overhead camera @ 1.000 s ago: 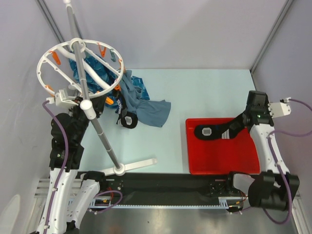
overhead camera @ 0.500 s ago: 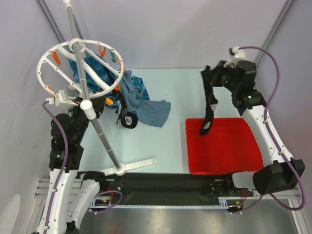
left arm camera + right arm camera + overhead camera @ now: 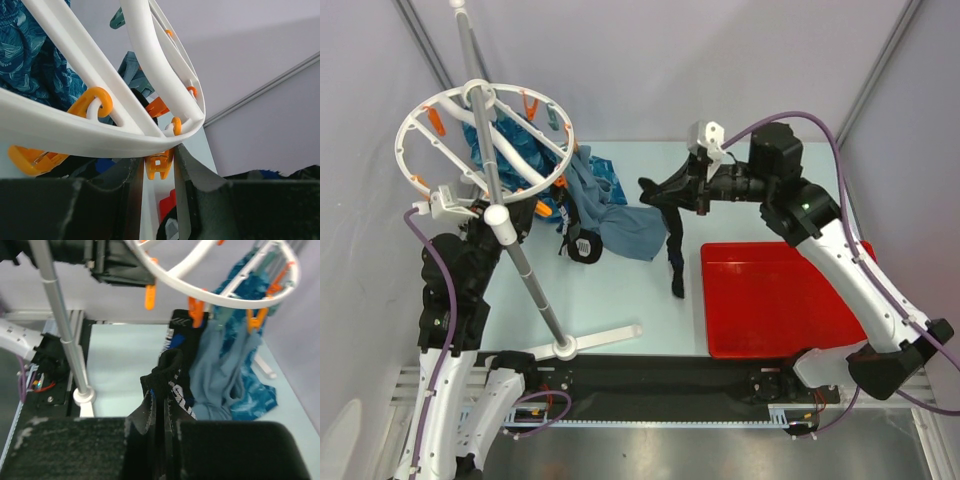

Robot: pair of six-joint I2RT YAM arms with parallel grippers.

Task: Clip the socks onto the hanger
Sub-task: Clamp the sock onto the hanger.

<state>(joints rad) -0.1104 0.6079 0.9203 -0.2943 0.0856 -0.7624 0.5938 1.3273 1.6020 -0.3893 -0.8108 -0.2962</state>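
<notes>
The sock (image 3: 674,250) I'm carrying is up in the air, pinched by its cuff in the right gripper (image 3: 669,193), with the rest dangling straight down over the pale table (image 3: 740,190). It's just left of the red tray (image 3: 775,310) and right of the grey-blue cloth (image 3: 630,230). I can't tell if the toe touches the table. On the right wrist cam, the fingers are pressed together on the black fabric (image 3: 167,375), and some white lettering shows on it.

The other sock (image 3: 582,245) hangs at the near side of the laundry, white striped patch facing up. The right wrist view shows it (image 3: 182,327) under an orange clip (image 3: 196,310) on the hanger ring (image 3: 430,110).

A blue patterned cloth (image 3: 505,150) hangs from the ring too, next to the grey-blue one. The ring sits on a tilted grey pole (image 3: 520,265) with a white foot.

The left gripper (image 3: 159,172) is right up under the ring's rim, with an orange clip (image 3: 159,167) between its fingers. It's clamped on the clip.
</notes>
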